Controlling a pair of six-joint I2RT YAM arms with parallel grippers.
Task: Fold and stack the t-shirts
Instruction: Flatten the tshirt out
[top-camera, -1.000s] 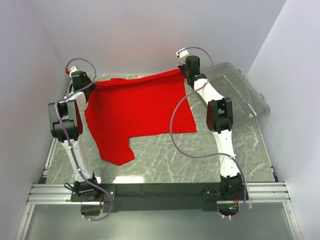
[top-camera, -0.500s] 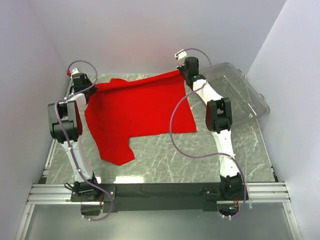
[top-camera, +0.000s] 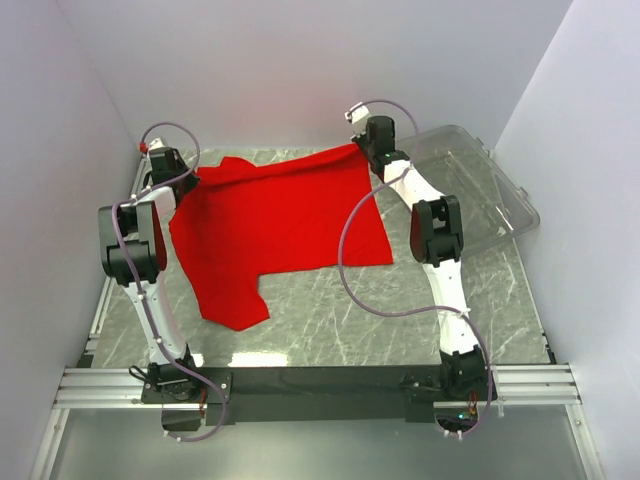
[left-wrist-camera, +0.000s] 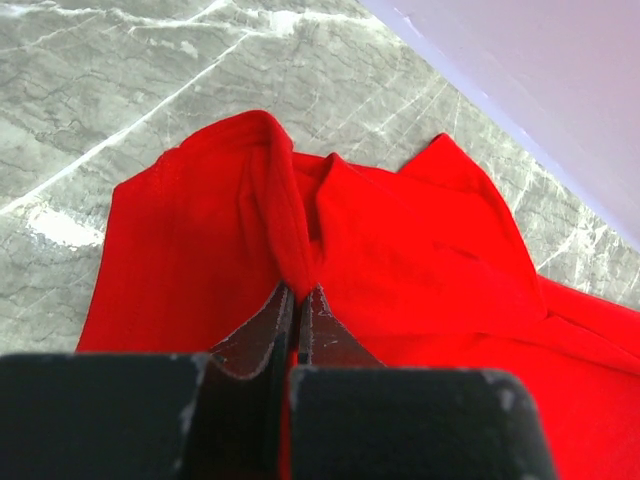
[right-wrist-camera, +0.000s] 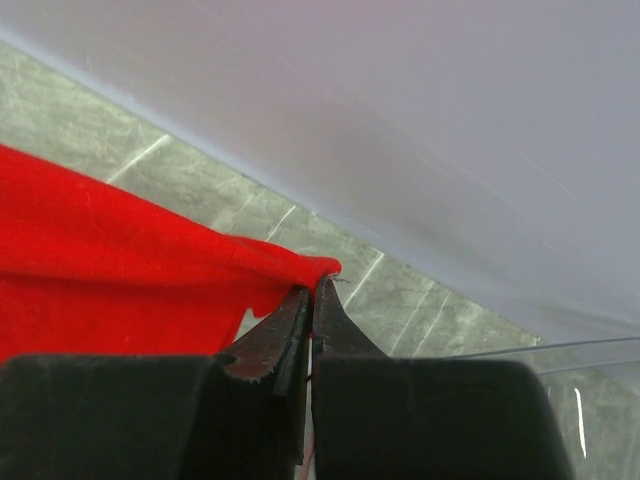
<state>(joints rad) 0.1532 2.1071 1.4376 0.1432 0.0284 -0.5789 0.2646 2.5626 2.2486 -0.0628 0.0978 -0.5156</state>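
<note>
Now, the red t-shirt (top-camera: 275, 225) is lying spread across the far left half of the grey marble desk (top-camera: 400, 330), and it is taking up most of the space between the two arms. Its far edge is running in a line from one arm to the other, close to the back wall (top-camera: 300, 70), while a narrower lobe of cloth is reaching down towards the near left of the desk. Nothing is folded over yet; it is showing as one open layer with a few soft creases.

At the far left corner the left fingers (left-wrist-camera: 255, 335) are pinching shut on a raised ridge of the red cloth. That ridge is climbing straight away from the tips in the left wrist view. Beyond it the fabric is bunching on the marble, with a pointed flap sitting near the foot of the wall.

At the far right corner the right fingers (right-wrist-camera: 270, 335) are clamping a thin tip of the shirt's edge, jaws pressed together with only cloth between them. From there the red fabric is sweeping away to the left. It looks as though this corner is hanging just clear of the desk, though the overhead view is not settling that.

Over on the right, the clear plastic bin (top-camera: 490, 200) is sitting at the far right of the desk, just beside the right arm (top-camera: 440, 240) and apart from the shirt.
</note>
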